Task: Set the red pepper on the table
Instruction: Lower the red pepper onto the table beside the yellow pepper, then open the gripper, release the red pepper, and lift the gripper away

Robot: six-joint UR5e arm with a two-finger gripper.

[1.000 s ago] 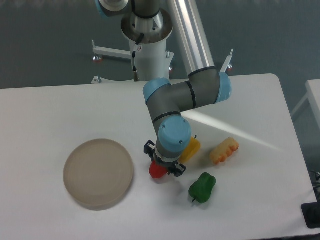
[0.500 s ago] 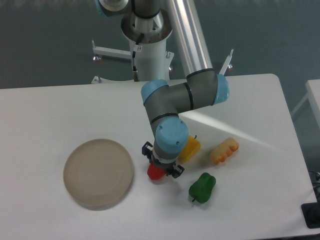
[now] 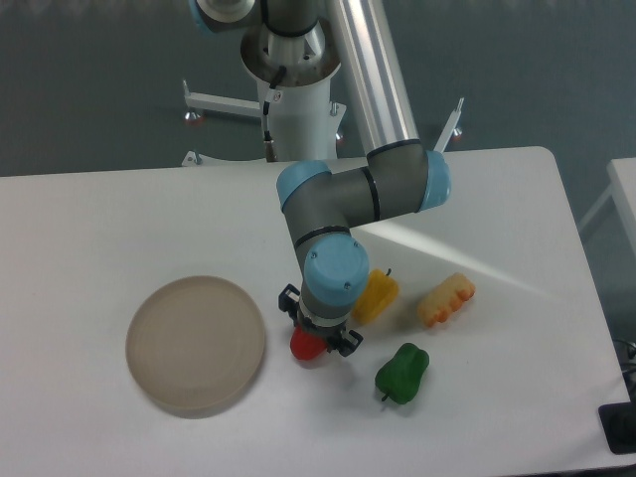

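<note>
The red pepper (image 3: 305,345) is a small glossy red toy, mostly hidden under my wrist, low over the white table (image 3: 119,219), just right of the beige plate. My gripper (image 3: 316,336) points straight down and is partly open and opening around the red pepper; only the black finger ends show on either side of it. I cannot tell whether the pepper touches the tabletop.
A round beige plate (image 3: 196,345) lies left of the gripper. A yellow pepper (image 3: 377,295) sits right beside my wrist. An orange corn-like toy (image 3: 446,299) lies further right. A green pepper (image 3: 401,373) lies at the front right.
My gripper has moved a little to the left with the red pepper in it, nearer the plate. The other toys and the plate have not moved.
</note>
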